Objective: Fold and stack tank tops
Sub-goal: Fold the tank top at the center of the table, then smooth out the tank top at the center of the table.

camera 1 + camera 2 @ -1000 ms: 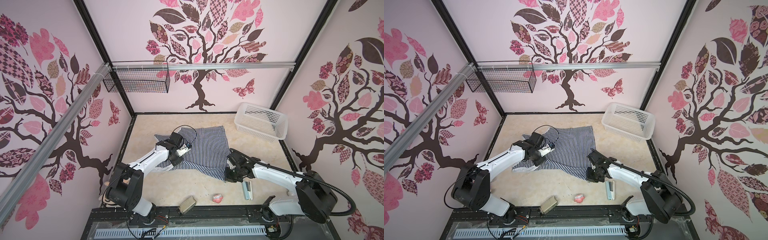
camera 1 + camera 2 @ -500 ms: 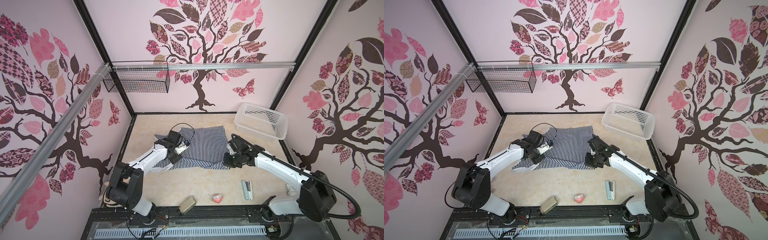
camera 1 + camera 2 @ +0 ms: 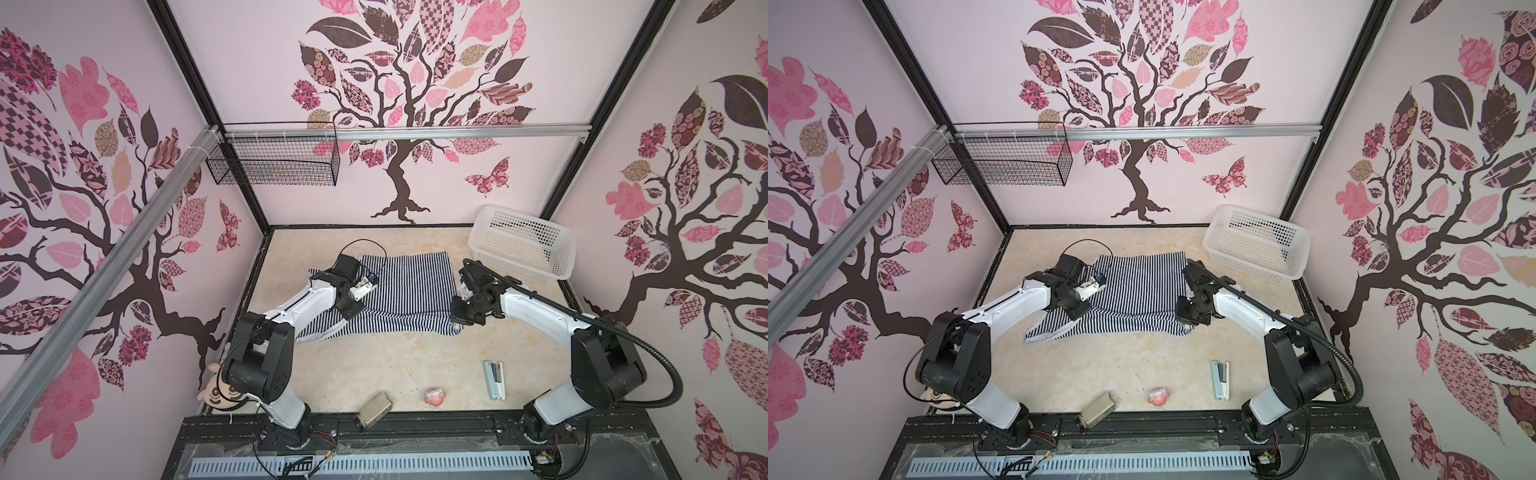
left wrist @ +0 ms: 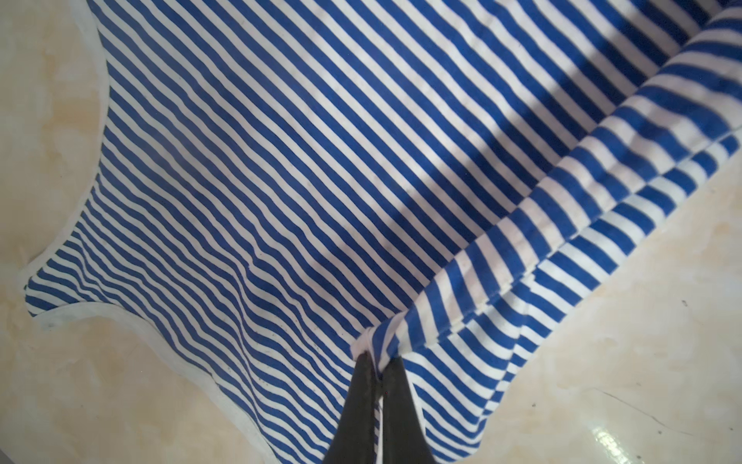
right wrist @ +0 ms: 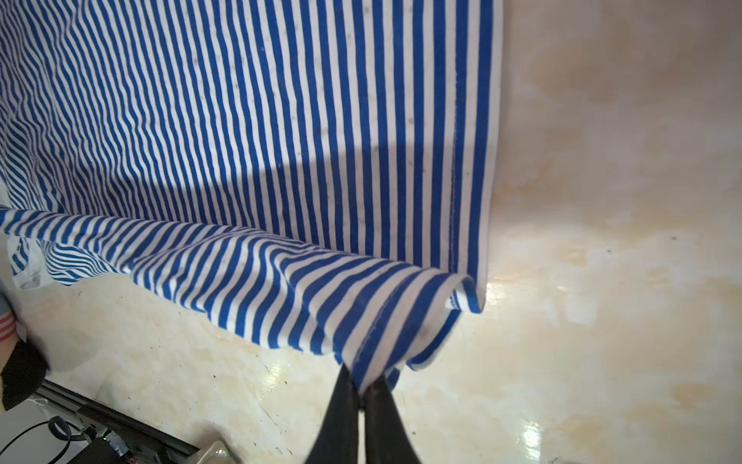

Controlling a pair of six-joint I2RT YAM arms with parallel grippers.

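Note:
The navy-and-white striped tank top (image 3: 409,286) (image 3: 1138,286) lies spread on the beige tabletop, its near edge doubled into a lifted fold. My left gripper (image 3: 353,316) (image 3: 1079,315) is shut on the white-trimmed near-left edge, and the left wrist view shows the cloth (image 4: 281,160) bunched between the gripper (image 4: 379,359). At the near-right corner, by the hem, my right gripper (image 3: 457,321) (image 3: 1184,319) is also shut on cloth. In the right wrist view that hem corner (image 5: 241,120) rises from the gripper (image 5: 363,386).
A white perforated basket (image 3: 525,245) stands at the back right. Near the front edge lie a stapler (image 3: 494,380), a small pink toy (image 3: 435,397) and a metal box (image 3: 374,409). A plush doll (image 3: 216,392) sits behind the left arm's base. A wire basket (image 3: 274,164) hangs on the back wall.
My right gripper has carried the near-right corner away from the front edge, toward the back. The near edge now runs straighter. The left gripper shifted slightly back, still gripping.

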